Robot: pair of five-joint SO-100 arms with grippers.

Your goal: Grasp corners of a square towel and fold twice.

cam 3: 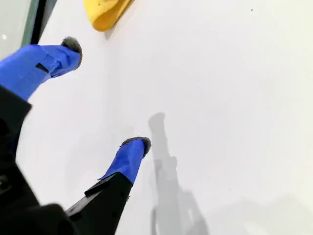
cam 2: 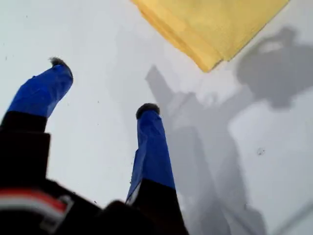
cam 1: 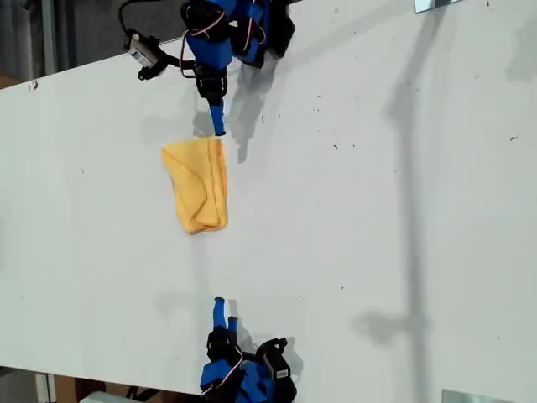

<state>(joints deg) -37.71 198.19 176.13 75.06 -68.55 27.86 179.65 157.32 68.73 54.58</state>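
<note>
While the square towel lies folded on the white table, my first gripper and my second gripper hang spread wide, empty, clear of it.

The square towel lies folded on the bench, toward the exterior view's left. My first gripper is just beyond its far edge. My second gripper is well apart on its near side.

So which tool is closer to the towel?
My first tool, at the exterior view's top: its tips sit just off the towel, while my second tool is well clear.
</note>
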